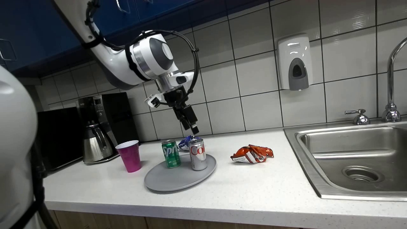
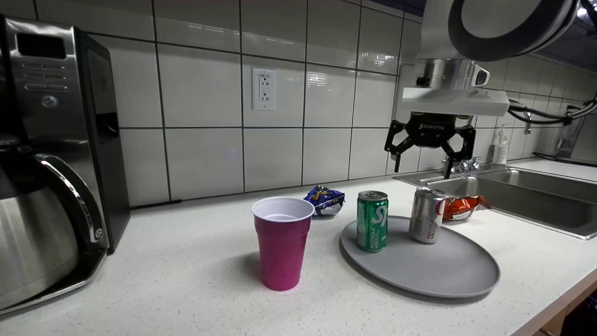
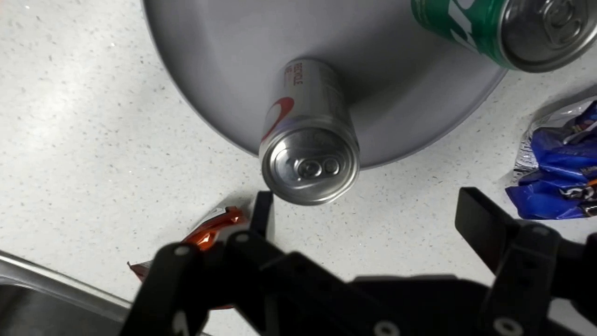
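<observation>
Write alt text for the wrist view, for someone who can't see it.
Open, empty gripper at the bottom; above it in the picture, a silver can stands on a gray plate. Green can upper right, crumpled blue packet right, orange packet lower left, partly behind the gripper.

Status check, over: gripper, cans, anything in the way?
Gripper open and empty. Silver can upright beneath it, on gray plate. Possible obstacle: green can, standing apart on same plate.

White speckled bench (image 2: pixel 186 284) before me: grey plate (image 2: pixel 433 273), magenta cup (image 2: pixel 282 252) (upright), crumpled blue packet (image 2: pixel 325 201), orange packet (image 1: pixel 252 154), coffee maker (image 2: pixel 65 126).
</observation>
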`<state>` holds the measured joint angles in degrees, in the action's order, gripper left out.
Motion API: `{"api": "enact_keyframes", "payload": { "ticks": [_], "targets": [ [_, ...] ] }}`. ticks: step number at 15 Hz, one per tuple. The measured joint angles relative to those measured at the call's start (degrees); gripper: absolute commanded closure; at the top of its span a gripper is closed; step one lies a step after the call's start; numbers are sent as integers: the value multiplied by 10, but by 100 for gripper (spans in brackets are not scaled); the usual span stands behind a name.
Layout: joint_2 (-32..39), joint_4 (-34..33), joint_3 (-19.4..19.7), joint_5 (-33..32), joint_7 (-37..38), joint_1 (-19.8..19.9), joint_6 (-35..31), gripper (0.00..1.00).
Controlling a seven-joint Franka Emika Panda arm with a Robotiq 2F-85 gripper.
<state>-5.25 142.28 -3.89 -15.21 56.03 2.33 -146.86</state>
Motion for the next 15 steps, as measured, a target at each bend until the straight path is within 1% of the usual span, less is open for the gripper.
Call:
{"api": "enact_keyframes", "payload": {
  "ticks": [5,12,15],
  "targets": [
    [-28,0,-11,-10,3,-4,12,0],
    [-64,0,-49,-19,21,-10,34,0],
    [-68,0,-53,-21,24,-10,37,0]
  ]
}}
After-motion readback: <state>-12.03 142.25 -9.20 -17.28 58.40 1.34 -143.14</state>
